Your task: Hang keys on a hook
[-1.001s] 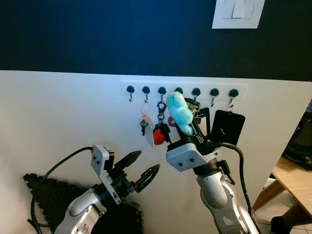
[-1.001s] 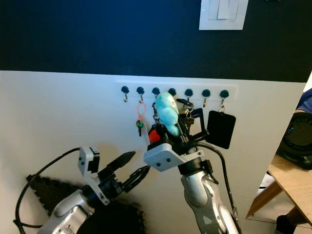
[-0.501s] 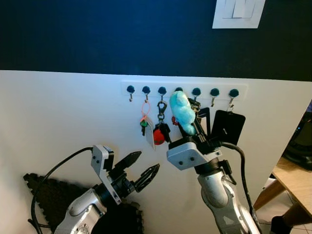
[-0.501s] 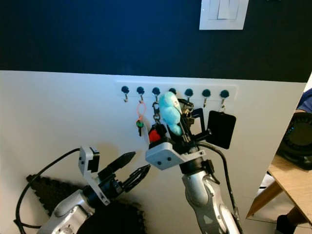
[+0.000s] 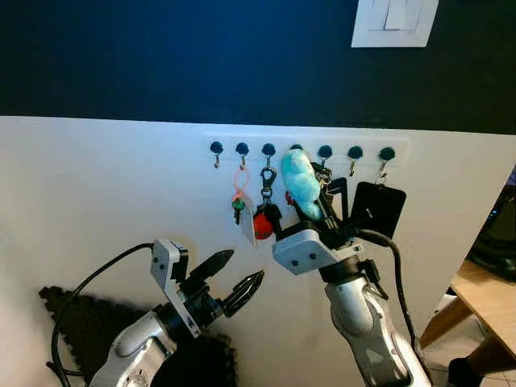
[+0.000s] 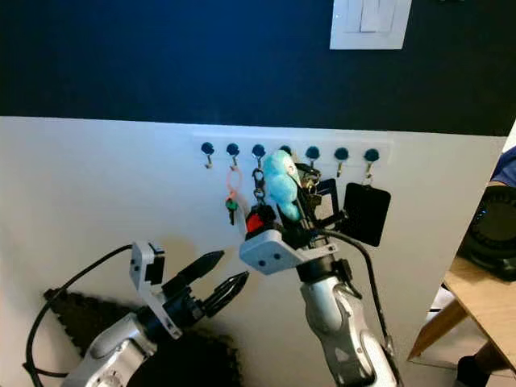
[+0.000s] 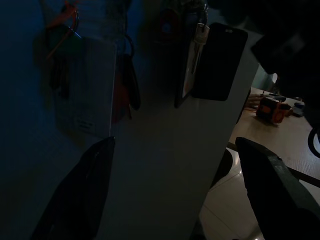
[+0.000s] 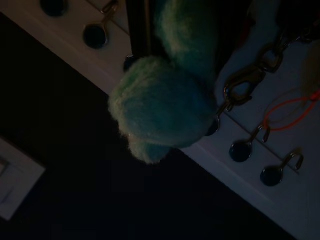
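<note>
One tool (image 5: 322, 211) slightly closer to hooks (image 5: 297, 151)

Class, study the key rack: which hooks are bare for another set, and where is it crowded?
On the hook rack, the leftmost hook is bare, as is the hook between the plush keychain and the black card. The middle is crowded: orange loop, red fob, right gripper.

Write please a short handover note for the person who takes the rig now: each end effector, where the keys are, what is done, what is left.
Right end effector: raised at the hook rail, shut on the keys with the blue plush.
Left end effector: open, held low in front of the wall, holding nothing.
Plush covers the fourth hook from the left; I cannot tell whether the ring is on it.
Neighbouring hooks already carry an orange loop key, a red keychain and a black card.
Left: seat the ring, release, withdraw.
</note>
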Controlling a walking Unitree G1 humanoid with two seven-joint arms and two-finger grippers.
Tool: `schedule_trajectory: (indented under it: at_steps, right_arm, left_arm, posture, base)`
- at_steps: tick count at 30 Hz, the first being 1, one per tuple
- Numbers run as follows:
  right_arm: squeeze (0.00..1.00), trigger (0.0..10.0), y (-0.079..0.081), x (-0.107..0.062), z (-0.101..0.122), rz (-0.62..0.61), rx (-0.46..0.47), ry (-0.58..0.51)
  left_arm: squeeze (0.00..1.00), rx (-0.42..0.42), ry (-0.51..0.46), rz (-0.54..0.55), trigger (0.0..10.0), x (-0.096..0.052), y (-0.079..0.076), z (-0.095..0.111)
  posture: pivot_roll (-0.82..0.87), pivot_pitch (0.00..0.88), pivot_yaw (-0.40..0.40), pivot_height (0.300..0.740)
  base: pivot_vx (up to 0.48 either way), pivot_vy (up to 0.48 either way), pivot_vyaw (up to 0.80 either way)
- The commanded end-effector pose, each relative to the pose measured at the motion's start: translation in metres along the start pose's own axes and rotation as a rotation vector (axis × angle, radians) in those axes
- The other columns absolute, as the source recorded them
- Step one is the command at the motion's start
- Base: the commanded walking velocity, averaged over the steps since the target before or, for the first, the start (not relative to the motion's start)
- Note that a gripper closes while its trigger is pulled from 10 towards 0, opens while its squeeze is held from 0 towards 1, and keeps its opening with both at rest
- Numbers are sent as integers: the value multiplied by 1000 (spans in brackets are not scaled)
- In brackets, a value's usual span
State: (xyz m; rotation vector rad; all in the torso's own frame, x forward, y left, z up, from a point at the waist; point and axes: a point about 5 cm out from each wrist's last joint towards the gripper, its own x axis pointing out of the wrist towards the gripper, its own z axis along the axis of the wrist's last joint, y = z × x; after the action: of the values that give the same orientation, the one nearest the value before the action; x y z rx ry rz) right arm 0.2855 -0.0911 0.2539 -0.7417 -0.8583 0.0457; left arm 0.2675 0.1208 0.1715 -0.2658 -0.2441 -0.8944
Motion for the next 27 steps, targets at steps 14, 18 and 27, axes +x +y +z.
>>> schedule_trajectory:
  at_steps: [14,18,27]
  right_arm:
    - [0,10000,23,-2,-4,167,60,-16]
    - [0,10000,34,-12,0,232,89,-25]
    - [0,10000,41,-31,-5,278,107,12]
  left_arm:
    - [0,6,6,15,10000,-2,1,-1]
    - [0,5,8,13,10000,-2,0,-1]
    - [0,7,8,12,10000,-2,0,-1]
  posture:
    - [57,49,29,740]
    - [57,52,31,740]
    - [58,52,30,740]
  base:
    - [0,0,0]
    - [0,0,0]
    - [0,0,0]
